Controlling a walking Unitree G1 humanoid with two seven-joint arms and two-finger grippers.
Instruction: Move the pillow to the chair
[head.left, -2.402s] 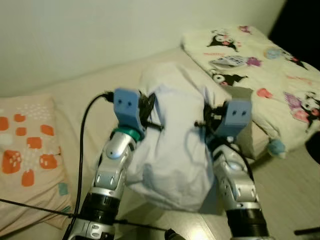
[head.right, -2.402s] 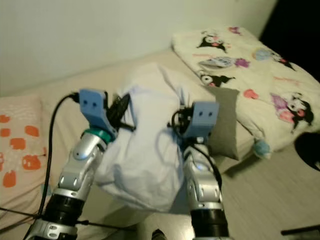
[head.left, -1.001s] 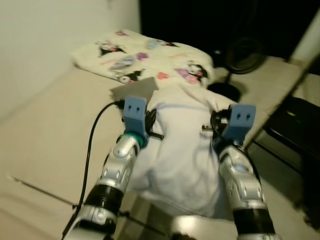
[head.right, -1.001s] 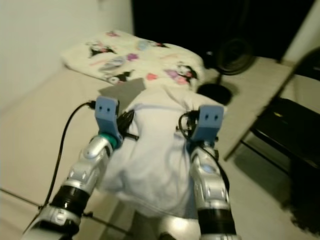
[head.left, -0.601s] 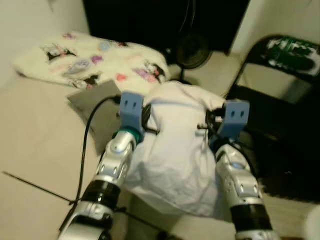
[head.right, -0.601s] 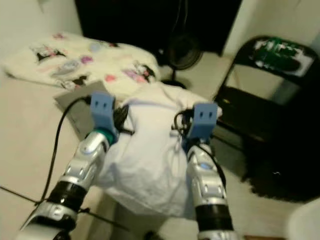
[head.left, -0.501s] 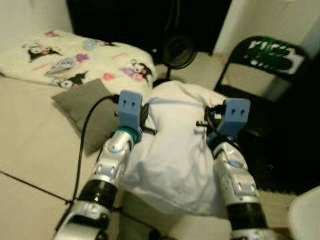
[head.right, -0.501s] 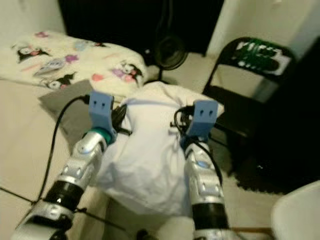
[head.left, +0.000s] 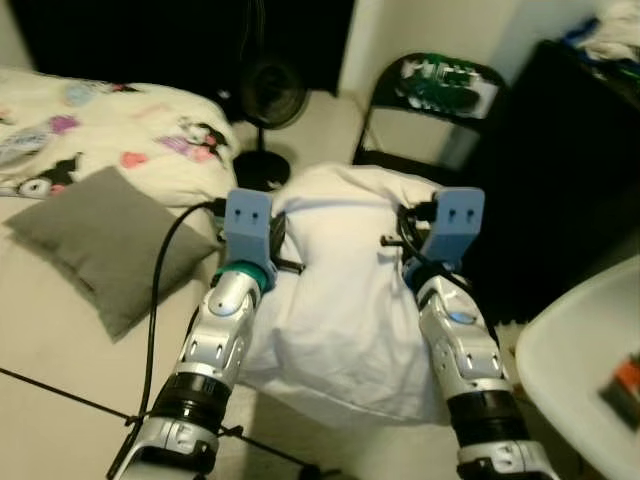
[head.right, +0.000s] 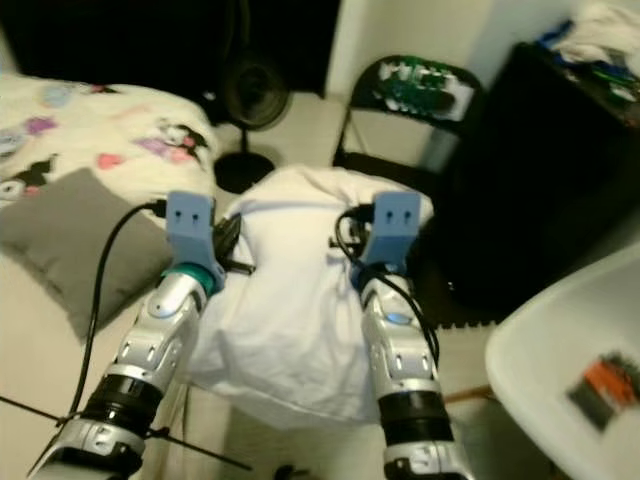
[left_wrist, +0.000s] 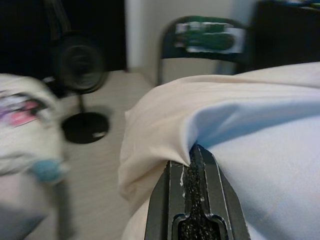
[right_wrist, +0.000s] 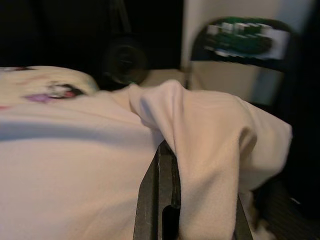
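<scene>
Pillow: a large white pillow (head.left: 340, 280) is held up in front of the robot, between its two arms, clear of the bed and the floor; its lower end sags toward the robot.
Left pincer: the left pincer (left_wrist: 194, 156) is pinched tight on a fold of the pillow's left side; in the left wrist view the black fingers (left_wrist: 175, 187) lie together with cloth bunched at their tips.
Right pincer: the right pincer (right_wrist: 167, 150) grips the pillow's right side; in the right wrist view the cloth drapes over its fingers (right_wrist: 156, 185) and hides part of them.
Chair: a black folding chair (head.left: 425, 120) stands on the floor just past the pillow's far end, a green and white thing on its backrest; the seat is mostly hidden behind the pillow.
Bed: the bed (head.left: 50, 330) lies to the robot's left; a grey cushion (head.left: 105, 240) rests near its edge, and a cream blanket with cartoon prints (head.left: 110, 140) lies beyond it toward the far corner.
Fan: a black floor fan (head.left: 265, 100) stands on the floor between the bed and the chair.
Right side: a dark cabinet (head.left: 570, 170) is beside the chair, and a white rounded surface (head.left: 580, 370) shows at the near right.
</scene>
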